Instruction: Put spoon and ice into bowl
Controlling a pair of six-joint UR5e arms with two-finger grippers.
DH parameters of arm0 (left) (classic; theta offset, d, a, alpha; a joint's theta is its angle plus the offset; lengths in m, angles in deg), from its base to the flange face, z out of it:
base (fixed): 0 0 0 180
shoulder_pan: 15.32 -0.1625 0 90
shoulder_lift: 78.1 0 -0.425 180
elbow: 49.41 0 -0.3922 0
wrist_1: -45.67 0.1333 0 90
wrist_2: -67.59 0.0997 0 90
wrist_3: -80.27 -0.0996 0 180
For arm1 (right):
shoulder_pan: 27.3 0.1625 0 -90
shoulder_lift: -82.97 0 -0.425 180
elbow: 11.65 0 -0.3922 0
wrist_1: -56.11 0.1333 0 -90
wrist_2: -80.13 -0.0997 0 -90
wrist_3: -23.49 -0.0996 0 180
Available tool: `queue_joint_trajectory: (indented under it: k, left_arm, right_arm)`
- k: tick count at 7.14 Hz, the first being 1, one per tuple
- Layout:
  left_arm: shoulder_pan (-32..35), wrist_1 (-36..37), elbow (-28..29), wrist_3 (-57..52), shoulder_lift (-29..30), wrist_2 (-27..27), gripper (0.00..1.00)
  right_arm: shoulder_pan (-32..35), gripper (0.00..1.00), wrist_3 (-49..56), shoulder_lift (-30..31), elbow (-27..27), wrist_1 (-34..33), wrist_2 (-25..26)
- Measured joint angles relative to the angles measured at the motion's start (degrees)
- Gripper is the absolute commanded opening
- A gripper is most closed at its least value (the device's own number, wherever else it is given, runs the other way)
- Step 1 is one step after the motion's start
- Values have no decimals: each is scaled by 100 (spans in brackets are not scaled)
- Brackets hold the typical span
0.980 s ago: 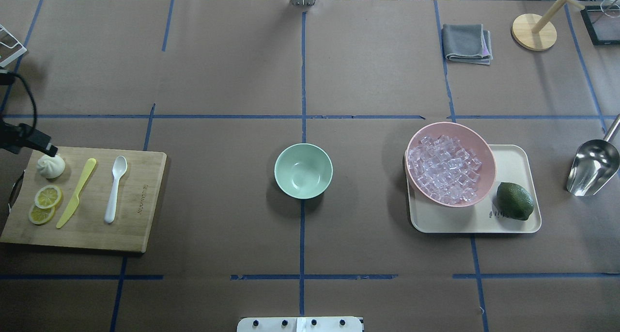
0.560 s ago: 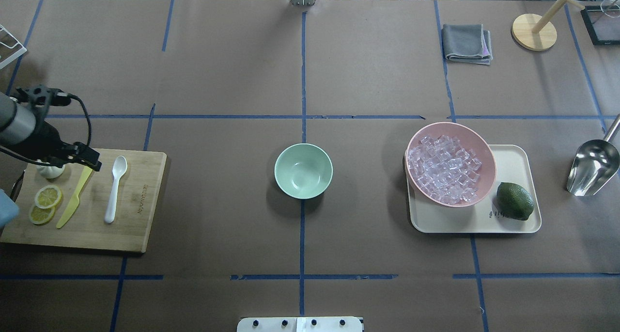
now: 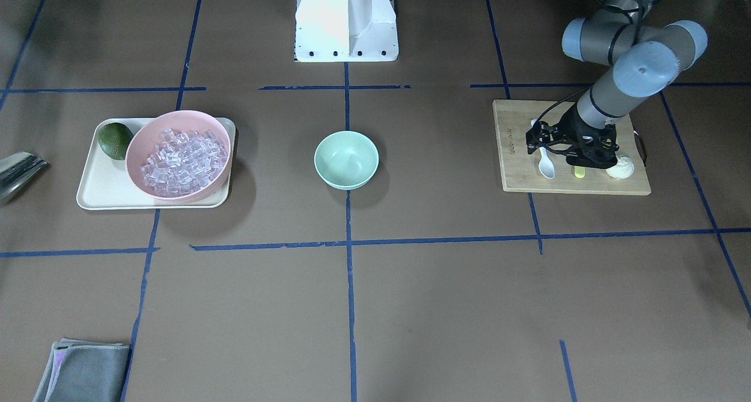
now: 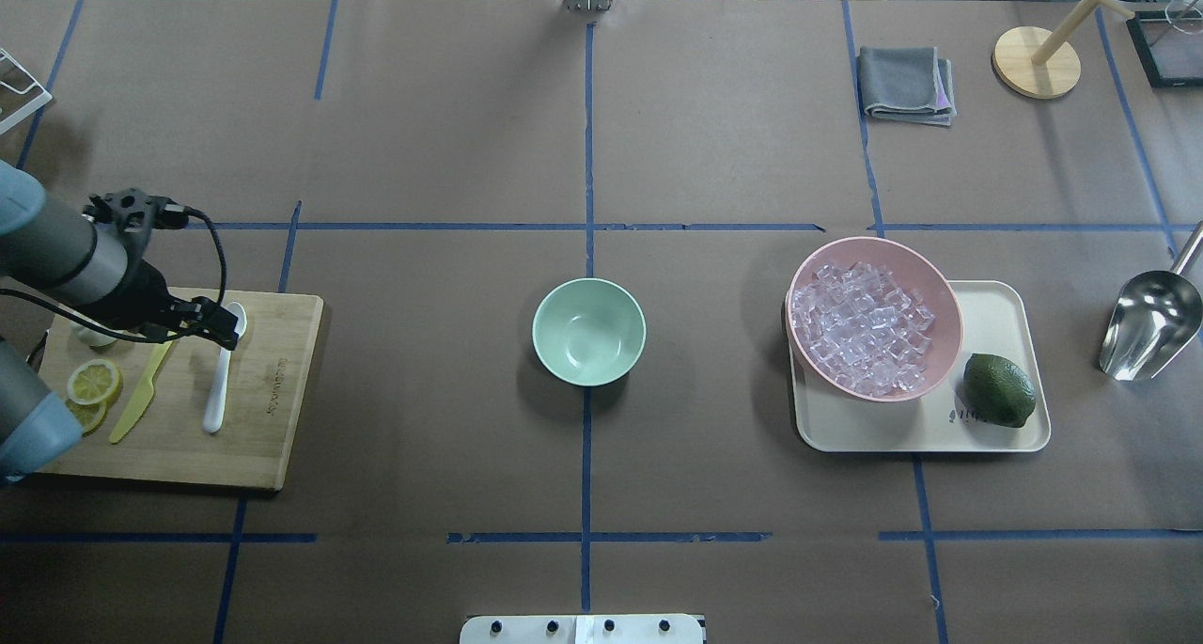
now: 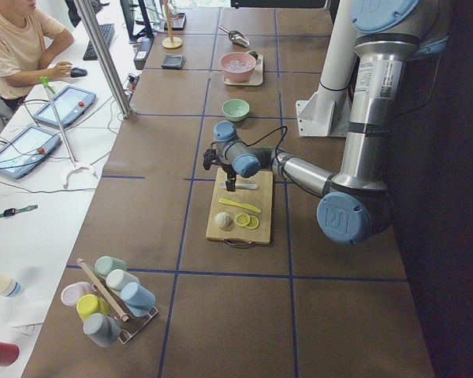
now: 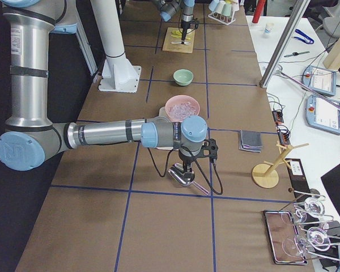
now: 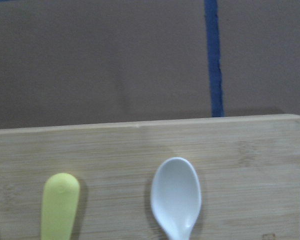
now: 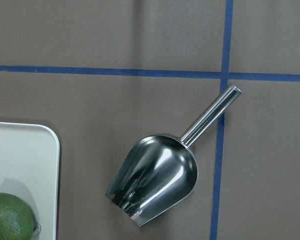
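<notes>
White spoon [image 4: 215, 395] beneath left pincer [image 4: 224, 330] | left pincer, right pincer [image 6: 184, 170] gaps: cannot tell

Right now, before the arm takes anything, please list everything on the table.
cutting board: 1, wooden, robot's left side.
spoon: 1, white, on the cutting board.
knife: 1, yellow-green, on the cutting board.
lemon slices: 2, yellow, on the cutting board.
bun: 1, white, on the cutting board.
bowl: 1, mint-green, table's middle, empty.
tray: 1, beige, robot's right side.
pink bowl: 1, pink, on the tray.
ice: many cubes, clear, heaped in the pink bowl.
avocado: 1, dark green, on the tray.
scoop: 1, silver, right of the tray.
cloth: 1, grey, far side.
wooden stand: 1, tan, far right corner.
left gripper: 1, black, above the spoon's wide end.
right gripper: 1, black, above the scoop.
</notes>
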Motion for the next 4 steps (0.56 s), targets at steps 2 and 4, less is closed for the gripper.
queue_joint_trajectory:
  k: [2, 4]
  left_arm:
    - [-47, 2, 5, 29, -28, 8, 34]
    - [-50, 3, 7, 30, -75, 10, 4]
  right_arm:
    - [0, 100, -1, 0, -33, 0, 1]
    - [0, 100, -1, 0, -41, -6, 2]
